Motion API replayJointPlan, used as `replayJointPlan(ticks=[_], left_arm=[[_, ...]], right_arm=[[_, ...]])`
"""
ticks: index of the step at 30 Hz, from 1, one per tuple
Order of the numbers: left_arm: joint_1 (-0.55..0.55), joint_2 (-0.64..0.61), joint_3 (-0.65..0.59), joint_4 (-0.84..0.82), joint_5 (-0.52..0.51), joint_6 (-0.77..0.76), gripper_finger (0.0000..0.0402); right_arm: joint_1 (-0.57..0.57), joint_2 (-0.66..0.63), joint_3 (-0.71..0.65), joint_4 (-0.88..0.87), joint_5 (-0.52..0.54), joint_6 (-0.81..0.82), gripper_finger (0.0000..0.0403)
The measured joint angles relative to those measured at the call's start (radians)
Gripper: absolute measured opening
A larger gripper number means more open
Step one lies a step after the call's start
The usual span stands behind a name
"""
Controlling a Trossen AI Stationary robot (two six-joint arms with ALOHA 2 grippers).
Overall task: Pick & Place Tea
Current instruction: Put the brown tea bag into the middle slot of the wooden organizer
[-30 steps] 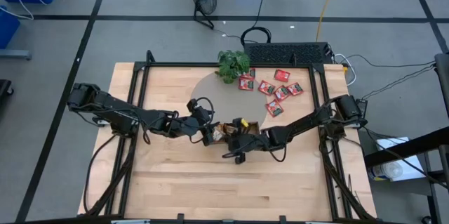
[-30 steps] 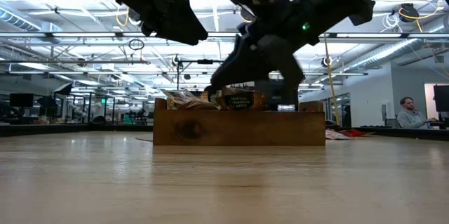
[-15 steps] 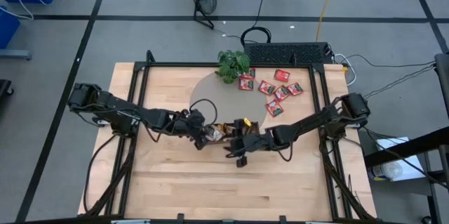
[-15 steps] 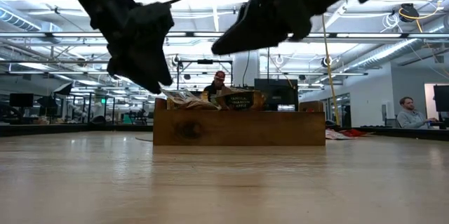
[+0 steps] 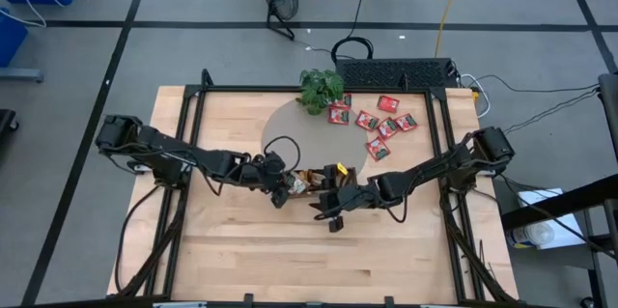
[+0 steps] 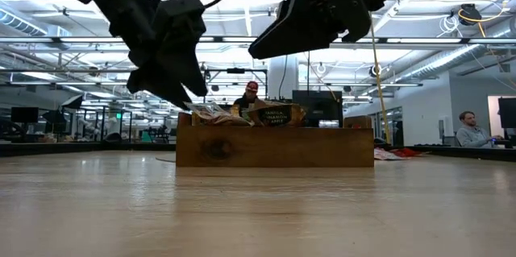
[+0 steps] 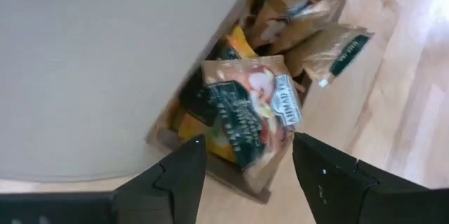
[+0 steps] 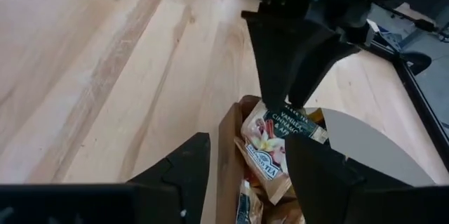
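Both grippers, left and right, hover spread and empty over the wooden tray of beige-green tea packets; red packets lie at 1 o'clock.

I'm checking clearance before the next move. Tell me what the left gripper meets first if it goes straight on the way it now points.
Most likely the tea packets standing in the wooden tray: they sit dead ahead of the left gripper, whose jaws are open and empty. How far off they are is unclear.
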Motion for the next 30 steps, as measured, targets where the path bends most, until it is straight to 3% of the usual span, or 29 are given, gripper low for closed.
replayJointPlan(ticks=[5, 13, 17, 22, 30], left_arm=[[0.002, 0.033, 0.001, 0.042, 0.051, -0.001, 0.0216], [0.001, 0.042, 0.001, 0.057, 0.052, 0.006, 0.0207], [0.001, 0.042, 0.0, 0.053, 0.053, 0.038, 0.0147], [0.0, 0.042, 0.0, 0.076, 0.059, 0.098, 0.0022], [-0.05, 0.018, 0.002, 0.15, 0.081, 0.26, 0.0004]], right_arm=[[0.007, 0.0, 0.0, 0.004, 0.0, 0.0, 0.0169], [0.013, 0.0, 0.0, 0.006, 0.0, 0.0, 0.0169], [0.013, 0.0, 0.0, 0.006, 0.001, 0.0, 0.0169], [0.013, 0.0, 0.0, 0.006, 0.001, 0.001, 0.0169], [0.026, -0.005, 0.0, -0.04, 0.001, 0.054, 0.0169]])
